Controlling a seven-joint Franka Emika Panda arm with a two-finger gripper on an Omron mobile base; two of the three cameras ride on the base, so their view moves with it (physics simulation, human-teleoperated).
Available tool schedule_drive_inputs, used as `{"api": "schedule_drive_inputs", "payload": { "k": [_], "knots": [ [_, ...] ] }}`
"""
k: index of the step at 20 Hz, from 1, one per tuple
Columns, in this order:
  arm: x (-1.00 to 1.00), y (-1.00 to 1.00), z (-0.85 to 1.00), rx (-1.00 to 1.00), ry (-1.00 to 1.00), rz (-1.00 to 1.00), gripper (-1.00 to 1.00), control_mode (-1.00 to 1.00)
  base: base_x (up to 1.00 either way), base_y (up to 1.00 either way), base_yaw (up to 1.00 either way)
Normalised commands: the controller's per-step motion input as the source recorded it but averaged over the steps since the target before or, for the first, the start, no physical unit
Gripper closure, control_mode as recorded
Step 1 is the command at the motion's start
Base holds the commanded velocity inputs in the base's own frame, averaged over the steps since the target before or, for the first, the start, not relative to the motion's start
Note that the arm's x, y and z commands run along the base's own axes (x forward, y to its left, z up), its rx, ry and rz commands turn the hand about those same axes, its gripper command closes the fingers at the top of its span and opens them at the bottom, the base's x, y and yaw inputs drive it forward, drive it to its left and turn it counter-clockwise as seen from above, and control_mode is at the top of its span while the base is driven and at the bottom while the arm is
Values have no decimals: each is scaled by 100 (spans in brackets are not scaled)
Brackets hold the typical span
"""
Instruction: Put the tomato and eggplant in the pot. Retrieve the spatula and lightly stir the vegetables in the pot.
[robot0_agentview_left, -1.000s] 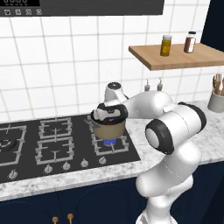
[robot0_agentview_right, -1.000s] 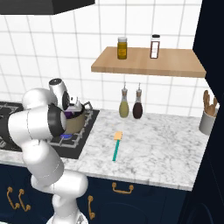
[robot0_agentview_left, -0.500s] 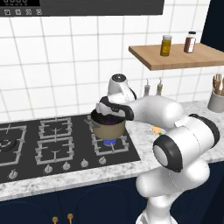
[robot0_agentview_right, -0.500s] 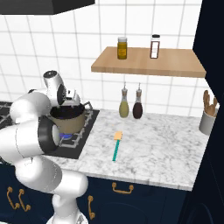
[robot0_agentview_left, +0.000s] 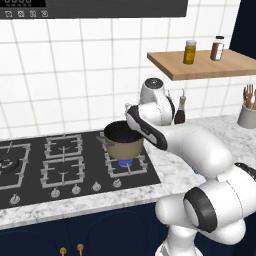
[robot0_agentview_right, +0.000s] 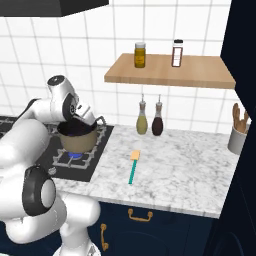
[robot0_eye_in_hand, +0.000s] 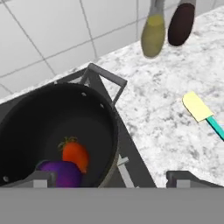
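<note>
Tomato (robot0_eye_in_hand: 75, 156) and eggplant (robot0_eye_in_hand: 63, 173) lie touching inside the pot (robot0_eye_in_hand: 107, 131) on the hob's right burner. Gripper (robot0_eye_in_hand: 114, 178) hovers over the pot's rim, jaws wide, holding nothing; arm bent forward. The right base view shows the spatula (robot0_agentview_right: 133, 165) lying on the marble counter (robot0_agentview_right: 185, 165), well apart from the pot.

Marble counter (robot0_agentview_right: 185, 165), spatula (robot0_agentview_right: 132, 166) flat on it; two bottles (robot0_agentview_right: 150, 118) at wall; pot (robot0_agentview_right: 76, 138) on hob (robot0_agentview_left: 65, 162)

A round tan-gold pot (robot0_agentview_left: 125, 146) with a dark inside sits on the black stove's (robot0_agentview_left: 30, 170) right burner over a blue flame. At its three o'clock the white arm (robot0_agentview_left: 200, 150) reaches across.
</note>
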Motion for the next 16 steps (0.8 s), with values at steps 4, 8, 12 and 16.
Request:
{"api": "schedule_drive_inputs", "payload": {
  "k": [4, 8, 12, 16],
  "knots": [
    [-14, -37, 5, 37, 1, -74, -100, -100, 0, 0, 0],
    [-35, -54, 1, 54, 1, -60, -100, -100, 0, 0, 0],
    [-39, -58, -1, 62, 1, -55, -100, -100, 0, 0, 0],
    [-12, -59, -27, 44, 3, -66, -100, -100, 0, 0, 0]
  ]
}}
